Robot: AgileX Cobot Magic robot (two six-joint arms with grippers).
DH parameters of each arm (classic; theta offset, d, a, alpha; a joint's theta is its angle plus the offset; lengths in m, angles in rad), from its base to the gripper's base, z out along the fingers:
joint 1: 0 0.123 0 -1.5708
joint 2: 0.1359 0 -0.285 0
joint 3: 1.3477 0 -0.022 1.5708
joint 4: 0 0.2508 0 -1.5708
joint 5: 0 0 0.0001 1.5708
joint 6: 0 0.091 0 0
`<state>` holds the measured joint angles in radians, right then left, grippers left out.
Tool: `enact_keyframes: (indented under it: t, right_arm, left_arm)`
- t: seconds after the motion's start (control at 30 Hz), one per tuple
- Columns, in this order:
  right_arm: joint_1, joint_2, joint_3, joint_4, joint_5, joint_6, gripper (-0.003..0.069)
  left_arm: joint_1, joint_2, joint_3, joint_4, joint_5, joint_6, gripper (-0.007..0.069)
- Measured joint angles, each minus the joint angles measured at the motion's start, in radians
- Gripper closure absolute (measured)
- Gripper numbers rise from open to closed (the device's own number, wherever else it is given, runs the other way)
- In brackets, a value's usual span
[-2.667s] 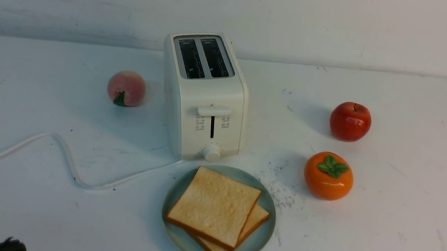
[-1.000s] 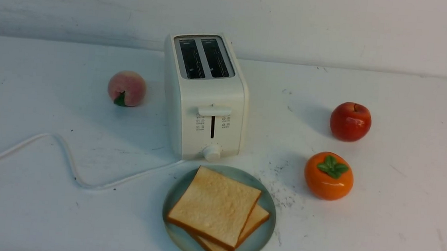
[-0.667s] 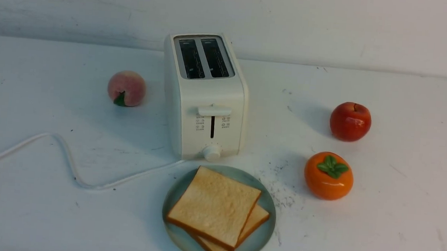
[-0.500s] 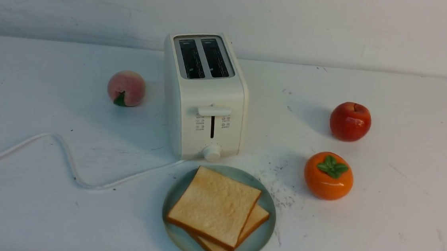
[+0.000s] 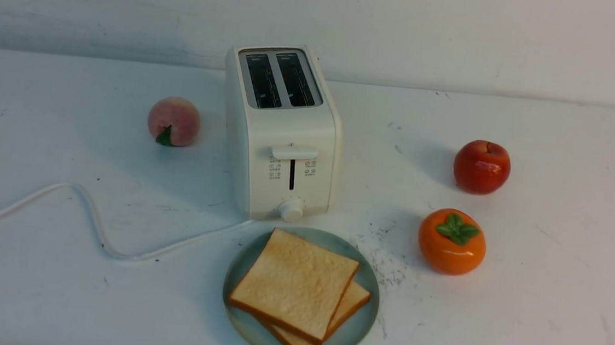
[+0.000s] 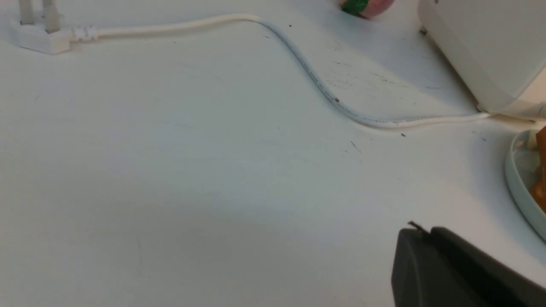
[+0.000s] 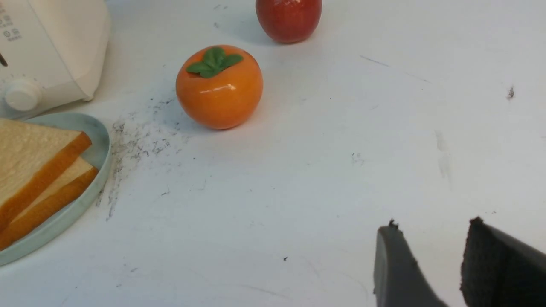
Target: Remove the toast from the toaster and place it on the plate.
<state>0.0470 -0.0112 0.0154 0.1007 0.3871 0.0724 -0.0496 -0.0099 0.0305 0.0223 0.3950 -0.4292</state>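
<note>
Left gripper (image 6: 420,232): fingers pressing together, holding nothing. Right gripper (image 7: 431,238): fingers standing apart, empty. Plate (image 5: 352,335): carrying two toast slices (image 5: 294,284), sitting on desk (image 5: 521,321) before toaster (image 5: 283,132), slots showing empty.

Toast (image 5: 294,284) on plate (image 5: 362,319) before toaster (image 5: 283,137); peach (image 5: 174,121) left

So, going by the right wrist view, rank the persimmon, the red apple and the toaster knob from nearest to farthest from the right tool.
From the right tool:
1. Persimmon, mid-table, nearest.
2. Red apple, beyond the persimmon.
3. Toaster knob, across by the plate; too close to the apple to rank firmly.
</note>
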Motion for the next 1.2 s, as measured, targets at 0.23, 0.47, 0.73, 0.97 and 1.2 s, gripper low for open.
enact_keyframes:
  t: [0.23,0.47,0.73,0.97,1.2]
  right_arm:
    - [0.000,0.000,0.000,0.000,0.000,-0.001,0.0419]
    - [0.000,0.000,0.000,0.000,0.000,-0.001,0.0419]
    - [0.000,0.000,0.000,0.000,0.000,-0.001,0.0419]
    - [0.000,0.000,0.000,0.000,0.000,-0.001,0.0419]
    - [0.000,0.000,0.000,0.000,0.000,-0.001,0.0419]
  left_arm:
    - [0.000,0.000,0.000,0.000,0.000,0.000,0.0606]
    - [0.000,0.000,0.000,0.000,0.000,0.000,0.0602]
    - [0.000,0.000,0.000,0.000,0.000,0.000,0.0593]
    - [0.000,0.000,0.000,0.000,0.000,0.000,0.0587]
    - [0.000,0.000,0.000,0.000,0.000,0.000,0.0582]
